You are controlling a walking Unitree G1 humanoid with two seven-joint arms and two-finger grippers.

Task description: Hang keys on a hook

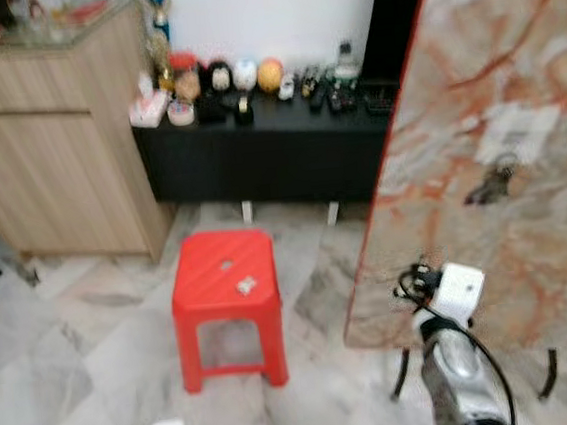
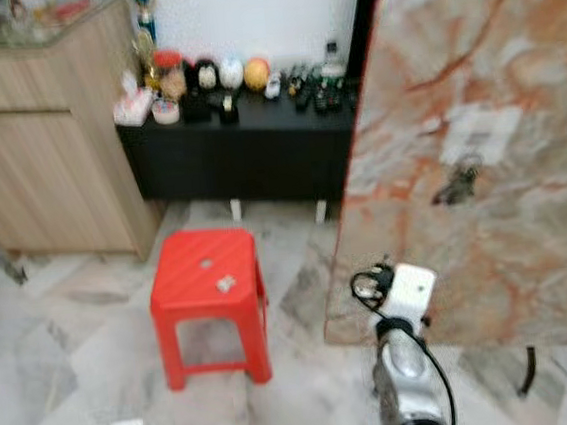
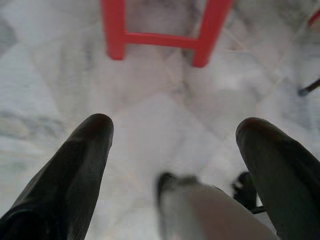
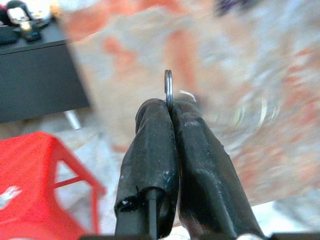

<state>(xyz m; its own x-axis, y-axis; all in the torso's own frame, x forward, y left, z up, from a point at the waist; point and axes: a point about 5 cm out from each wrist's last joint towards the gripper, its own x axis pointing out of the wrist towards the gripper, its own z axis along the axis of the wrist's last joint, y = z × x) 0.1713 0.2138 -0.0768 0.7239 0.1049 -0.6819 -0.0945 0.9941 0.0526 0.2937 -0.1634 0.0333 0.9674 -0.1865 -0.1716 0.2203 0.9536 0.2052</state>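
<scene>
Keys: a thin metal key ring (image 4: pixel 168 90) stands edge-on, pinched between the 2 closed fingers (image 4: pixel 150 150) of the right gripper (image 4: pixel 169 106), raised before the tilted marble-patterned board (image 1: pixel 512 80). On that board, toward 1 o'clock from the right arm, a dark bunch (image 1: pixel 491 180) hangs below a white label (image 1: pixel 519 132). Left gripper (image 3: pixel 175 132) hangs low, fingers spread wide and empty over the floor. At 11 o'clock stands a red stool (image 1: pixel 224 278).

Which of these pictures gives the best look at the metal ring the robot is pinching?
The right wrist view: the key ring stands edge-on, clamped between the right gripper fingertips, in front of the blurred marble board. In the eye views that gripper is small and blurred, so the ring cannot be made out.
</scene>
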